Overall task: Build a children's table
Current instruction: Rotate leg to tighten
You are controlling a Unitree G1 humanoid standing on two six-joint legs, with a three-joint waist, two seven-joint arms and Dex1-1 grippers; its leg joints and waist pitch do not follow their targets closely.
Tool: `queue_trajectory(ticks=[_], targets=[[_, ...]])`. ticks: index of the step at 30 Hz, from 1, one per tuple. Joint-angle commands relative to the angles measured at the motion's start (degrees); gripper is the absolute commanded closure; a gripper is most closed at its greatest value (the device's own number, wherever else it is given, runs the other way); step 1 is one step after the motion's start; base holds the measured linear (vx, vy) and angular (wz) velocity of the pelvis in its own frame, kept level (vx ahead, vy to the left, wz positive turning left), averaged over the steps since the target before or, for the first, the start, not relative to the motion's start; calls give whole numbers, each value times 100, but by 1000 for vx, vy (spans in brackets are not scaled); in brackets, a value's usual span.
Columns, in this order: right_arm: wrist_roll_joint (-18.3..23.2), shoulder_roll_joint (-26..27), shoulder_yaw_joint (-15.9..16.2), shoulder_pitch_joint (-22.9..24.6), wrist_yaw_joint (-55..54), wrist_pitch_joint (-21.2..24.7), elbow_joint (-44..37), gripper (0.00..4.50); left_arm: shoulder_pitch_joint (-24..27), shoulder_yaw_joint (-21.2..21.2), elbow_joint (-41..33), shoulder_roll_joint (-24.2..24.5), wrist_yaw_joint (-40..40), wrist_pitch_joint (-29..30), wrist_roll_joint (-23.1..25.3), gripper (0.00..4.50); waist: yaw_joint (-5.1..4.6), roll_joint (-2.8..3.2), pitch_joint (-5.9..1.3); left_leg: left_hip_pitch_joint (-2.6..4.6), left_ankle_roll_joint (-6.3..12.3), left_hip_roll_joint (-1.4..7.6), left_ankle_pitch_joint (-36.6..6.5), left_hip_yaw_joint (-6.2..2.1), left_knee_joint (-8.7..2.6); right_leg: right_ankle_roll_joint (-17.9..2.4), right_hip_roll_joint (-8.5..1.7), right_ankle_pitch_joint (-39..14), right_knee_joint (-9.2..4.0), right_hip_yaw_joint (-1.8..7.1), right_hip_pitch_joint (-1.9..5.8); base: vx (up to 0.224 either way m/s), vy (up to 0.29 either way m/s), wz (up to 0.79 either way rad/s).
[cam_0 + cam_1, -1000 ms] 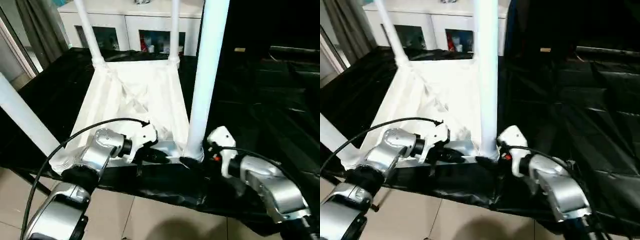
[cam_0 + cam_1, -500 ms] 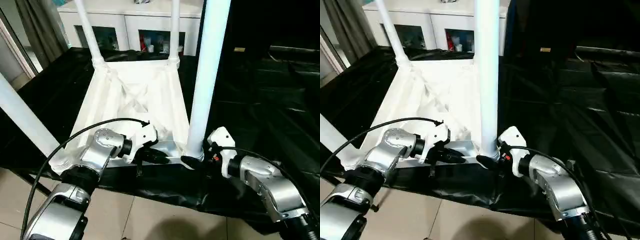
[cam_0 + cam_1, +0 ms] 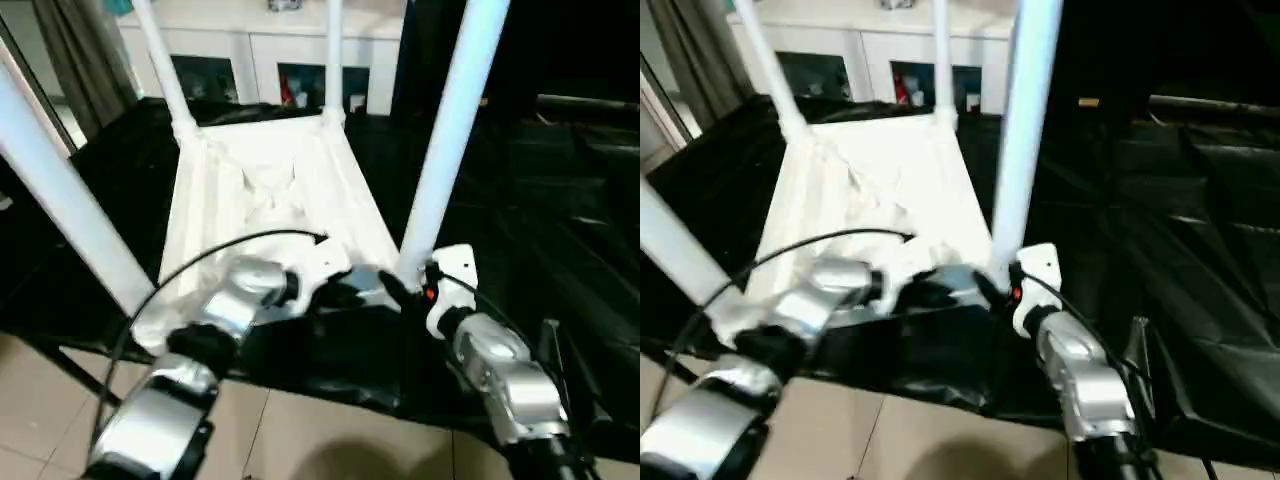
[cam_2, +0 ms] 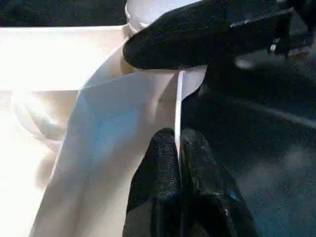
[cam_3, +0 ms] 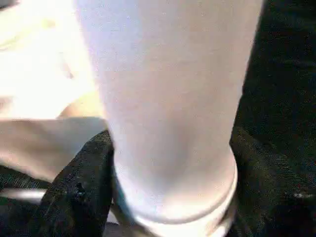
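The white children's table lies upside down, its ribbed top (image 3: 270, 190) on a black sheet and all four legs pointing up. The near right leg (image 3: 450, 140) leans to the right from its corner socket. My right gripper (image 3: 405, 282) is shut around this leg's base; in the right wrist view its black fingers (image 5: 79, 182) flank the leg (image 5: 168, 98). My left gripper (image 3: 362, 286) is shut on the top's near rim (image 4: 178, 108), just beside that corner, its fingertips (image 4: 165, 148) pinching the thin edge. The near left leg (image 3: 70, 200) stands at the left.
A white glass-door cabinet (image 3: 250, 60) stands behind the work surface. The black sheet (image 3: 540, 180) stretches away to the right. Tiled floor (image 3: 60, 420) lies below the near edge, and a grey curtain (image 3: 85, 60) hangs at the far left.
The table has shifted. My left gripper has moved along with it, almost touching the right gripper. The near right leg leans further right.
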Motion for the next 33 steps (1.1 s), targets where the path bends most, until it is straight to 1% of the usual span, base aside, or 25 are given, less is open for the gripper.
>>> queue_trajectory(ticks=[1, 2, 3, 5, 6, 9, 10, 11, 12, 13, 14, 15, 17, 18, 19, 20, 22, 23, 24, 26, 27, 29, 30, 31, 33], targets=[[47, 366, 313, -64, -102, 69, 242, 149, -120, 42, 241, -333, 743, 11, 9, 450, -41, -72, -292, -26, 225, 128, -1279, -64, -406, -801, -280, -2242, -497, 199, 267, 0, 0, 0], [-19, 405, 316, -127, -168, 1, 318, 149, -163, 55, 317, -393, 817, -8, 36, 450, -38, -72, -296, -13, 250, 132, -1266, -59, -398, -815, -285, -2190, -501, 202, 251, 0, 0, 0], [-8, 419, 309, -148, -149, -14, 341, 149, -175, 70, 333, -416, 834, -21, 31, 450, -51, -78, -300, -26, 278, 124, -1234, -58, -392, -832, -283, -2133, -491, 203, 259, 0, 0, 0], [21, 438, 319, -178, -111, -48, 357, 149, -195, 80, 344, -448, 771, -100, 13, 450, -31, -87, -319, -38, 360, 124, -1115, -55, -382, -860, -289, -2006, -477, 202, 275, 0, 0, 0], [63, 432, 337, -171, 17, -68, 331, 149, -193, 89, 334, -436, 747, -109, -6, 450, -21, -80, -317, -49, 423, 132, -1024, -55, -383, -914, -286, -1849, -457, 201, 284, 0, 0, 0], [68, 439, 347, -157, 120, -121, 302, 149, -188, 99, 335, -405, 706, -143, -33, 450, -22, -73, -312, -46, 455, 136, -1057, -51, -384, -953, -289, -1848, -458, 198, 281, 0, 0, 0], [120, 379, 339, -137, 258, -152, 202, 110, -172, 101, 313, -329, 553, -230, -71, 450, -24, -80, -305, -37, 453, 137, -1132, -51, -390, -944, -289, -1966, -475, 195, 273, 0, 0, 0], [158, 265, 375, -119, 439, -127, 94, 110, -140, 100, 263, -259, 346, -336, -122, 450, -27, -99, -305, -43, 460, 131, -1162, -49, -389, -927, -290, -2028, -480, 194, 279, 0, 0, 0], [186, 184, 404, -107, 572, -103, 20, 110, -116, 100, 227, -213, 205, -406, -156, 450, -20, -89, -312, -52, 487, 135, -1150, -55, -391, -898, -297, -2045, -475, 197, 294, 0, 0, 0], [196, 82, 456, -94, 746, -62, -66, 94, -103, 109, 210, -168, 102, -436, -184, 450, -22, -87, -310, -68, 518, 145, -1108, -64, -396, -906, -295, -1945, -461, 195, 301, 0, 0, 0], [228, -54, 534, -59, 986, 36, -200, 81, -85, 110, 192, -106, 11, -471, -196, 450, -20, -98, -311, -69, 529, 142, -1088, -63, -394, -905, -287, -1909, -460, 193, 307, 0, 0, 0], [206, -254, 659, -15, 1246, 105, -348, 71, -54, 111, 156, -35, -154, -515, -231, 450, -14, -95, -317, -64, 537, 148, -1050, -66, -389, -920, -292, -1850, -450, 194, 309, 0, 0, 0], [172, -879, 1012, 158, 2011, 312, -844, 59, 70, 109, 9, 195, -707, -723, -357, 450, -14, -101, -304, -79, 602, 154, -1011, -59, -379, -953, -293, -1773, -447, 200, 328, 0, 0, 0], [166, -978, 1049, 186, 2109, 332, -915, 59, 95, 115, -26, 230, -814, -739, -394, 450, -11, -107, -300, -87, 622, 156, -1014, -58, -377, -945, -293, -1768, -443, 203, 334, 0, 0, 0], [149, -1282, 1147, 276, 2416, 397, -1131, 59, 175, 138, -137, 340, -1155, -783, -517, 450, -16, -104, -303, -91, 643, 160, -1024, -59, -379, -949, -301, -1795, -438, 206, 331, 0, 0, 0], [162, -1496, 1178, 331, 2644, 422, -1253, 59, 234, 135, -226, 438, -1407, -801, -588, 450, -15, -98, -300, -71, 639, 164, -1064, -48, -375, -955, -301, -1897, -452, 208, 299, 0, 0, 0], [199, -1783, 1187, 413, 2980, 451, -1414, 59, 334, 115, -372, 604, -1752, -760, -672, 450, -9, -117, -305, -61, 619, 192, -1099, -55, -378, -995, -311, -1934, -433, 213, 297, 0, 0, 0], [231, -1913, 1173, 446, 3135, 477, -1481, 59, 405, 91, -474, 706, -1965, -719, -722, 450, -9, -117, -305, -61, 619, 192, -1099, -55, -378, -995, -311, -1934, -433, 213, 297, 0, 0, 0], [259, -1992, 1165, 463, 3229, 509, -1528, 59, 447, 76, -531, 768, -2098, -697, -756, 450, -17, -110, -299, -79, 632, 195, -1085, -55, -383, -1035, -310, -1898, -423, 218, 294, 0, 0, 0], [341, -2100, 1150, 470, 3399, 518, -1566, 59, 532, 51, -645, 874, -2320, -637, -814, 450, -10, -130, -301, -62, 645, 204, -1066, -46, -379, -1100, -313, -1846, -413, 219, 272, 0, 0, 0], [402, -2142, 1141, 467, 3452, 557, -1595, 59, 573, 51, -698, 916, -2398, -619, -836, 450, -12, -137, -300, -66, 640, 203, -1065, -43, -377, -1107, -314, -1859, -415, 219, 271, 0, 0, 0], [455, -2188, 1143, 468, 3514, 607, -1637, 59, 613, 53, -754, 955, -2495, -595, -868, 450, 14, -126, -305, -54, 625, 213, -997, -37, -369, -1136, -313, -1776, -406, 226, 261, 0, 0, 0], [514, -2217, 1148, 457, 3595, 651, -1655, 59, 667, 55, -829, 999, -2588, -554, -903, 450, 30, -153, -308, -60, 630, 213, -922, -34, -368, -1143, -308, -1662, -388, 227, 269, 0, 0, 0], [586, -2251, 1166, 446, 3733, 707, -1671, 59, 728, 59, -921, 1040, -2674, -503, -927, 450, 52, -153, -307, -74, 650, 223, -855, -42, -371, -1165, -321, -1568, -359, 226, 284, 0, 0, 0], [614, -2263, 1184, 438, 3834, 726, -1671, 59, 776, 60, -998, 1069, -2718, -440, -935, 450, 50, -158, -308, -65, 655, 217, -850, -33, -361, -1156, -318, -1574, -366, 227, 272, 0, 0, 0]])
